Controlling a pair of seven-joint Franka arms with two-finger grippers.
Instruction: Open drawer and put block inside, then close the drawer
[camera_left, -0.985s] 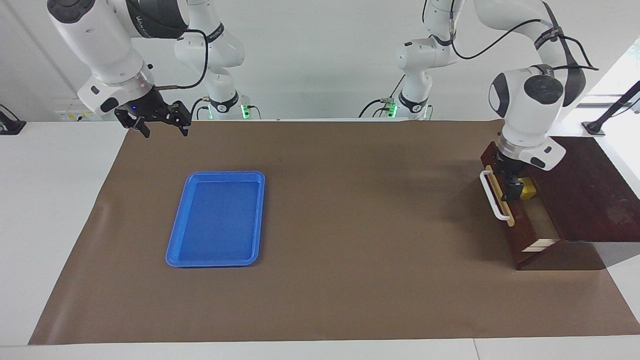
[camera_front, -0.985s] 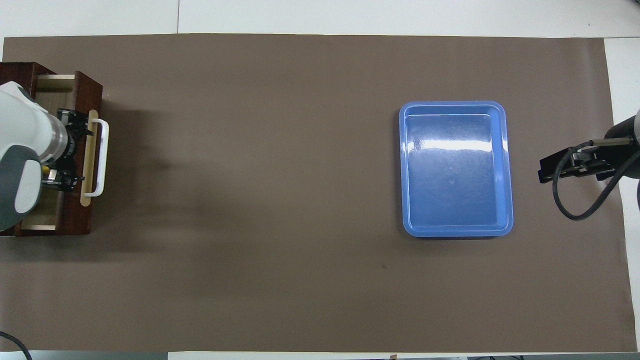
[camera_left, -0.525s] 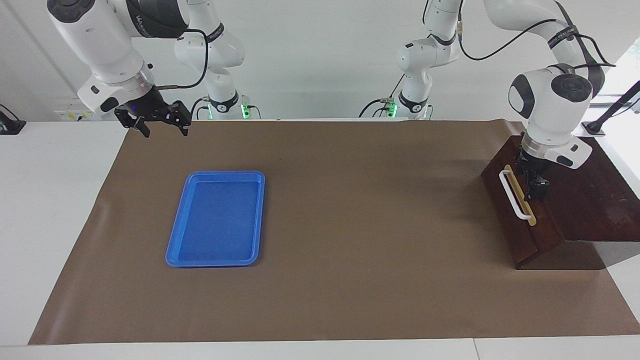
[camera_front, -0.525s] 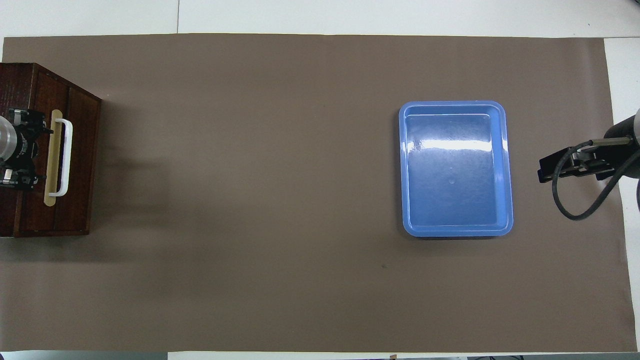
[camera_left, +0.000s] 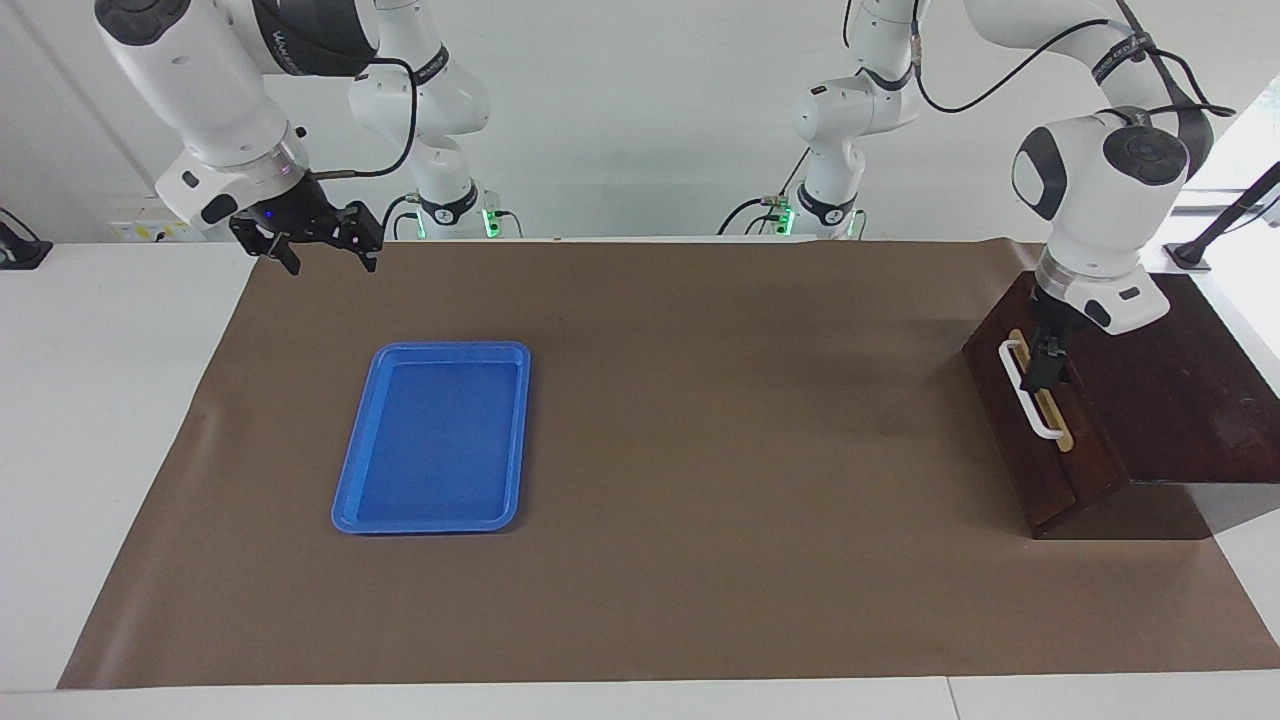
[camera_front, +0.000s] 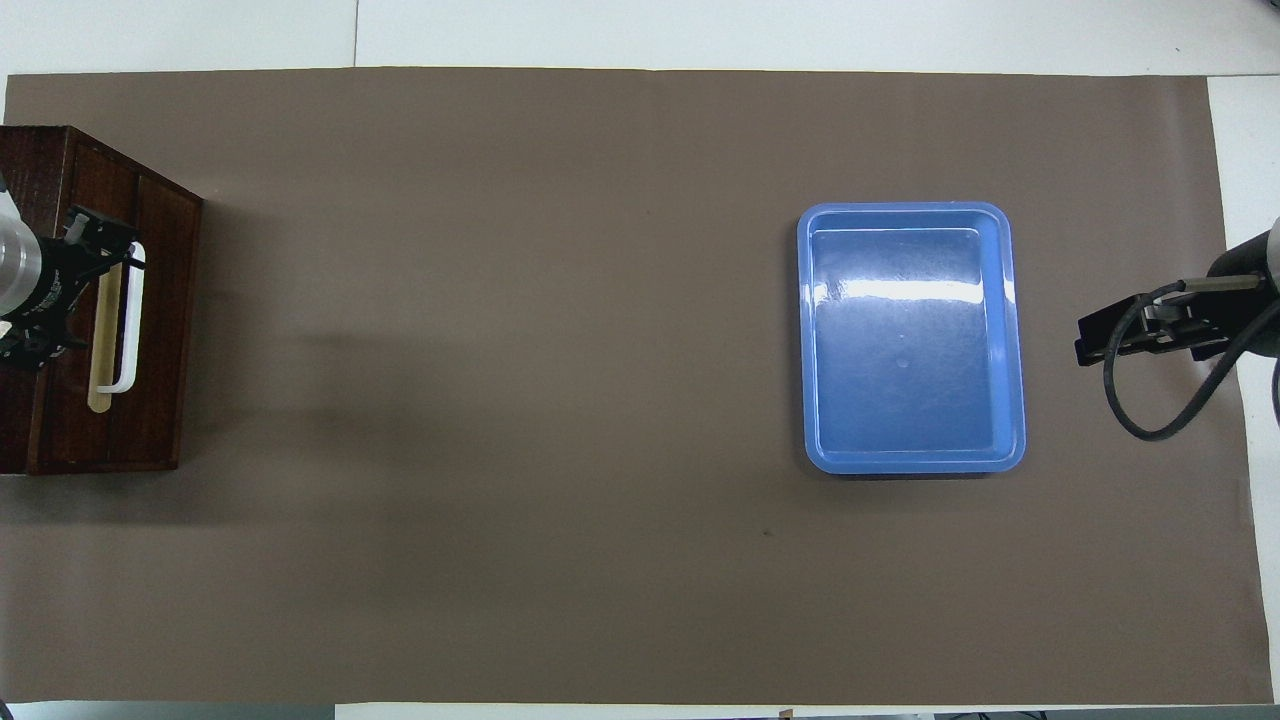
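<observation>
Drawer: your dark brown wooden drawer with its white bar handle on a tan strip sits pushed flush into the dark wooden box, at the left arm's end of the table, about 9 o'clock in the overhead view.
Block: you can't see the small yellow cube in either view.
Left gripper: your left gripper is down at the drawer front, at the end of the handle farther from the robots; in the overhead view it sits right over the tan strip. Its fingers stand wide open; whether it touches the handle, you cannot tell.
Mat: the brown paper mat covers most of the table.
Tray: your flat blue plastic tray lies on the mat toward the right arm's end, about 3 o'clock in the overhead view, well apart from the drawer.
Right gripper: your right gripper waits in the air over the middle of the mat's edge at the right arm's end, fingers spread apart and holding nothing.
</observation>
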